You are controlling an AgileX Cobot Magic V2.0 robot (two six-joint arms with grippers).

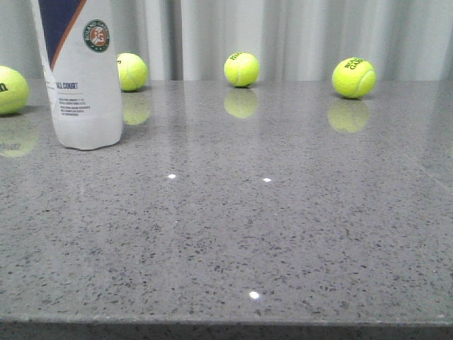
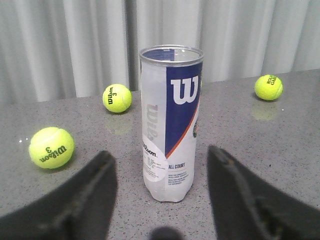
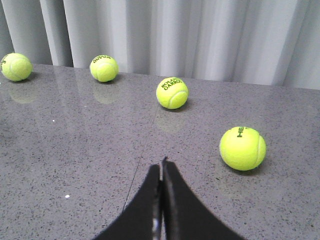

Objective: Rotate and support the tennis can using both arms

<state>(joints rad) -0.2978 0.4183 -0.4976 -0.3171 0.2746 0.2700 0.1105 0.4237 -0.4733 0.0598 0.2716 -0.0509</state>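
The tennis can [image 1: 83,78] stands upright at the far left of the grey table, its top cut off by the front view. In the left wrist view the can [image 2: 171,125] shows whole, with open metal rim, navy Wilson label and orange stripe. My left gripper [image 2: 160,160] is open, its two black fingers spread wider than the can, with the can a little beyond the tips. My right gripper [image 3: 162,167] is shut and empty over bare table, away from the can. Neither arm shows in the front view.
Tennis balls lie along the back of the table [image 1: 241,234]: far left [image 1: 10,90], behind the can [image 1: 132,71], middle [image 1: 241,69] and right [image 1: 353,77]. Another ball [image 3: 242,148] lies close to my right gripper. Grey curtains hang behind the table.
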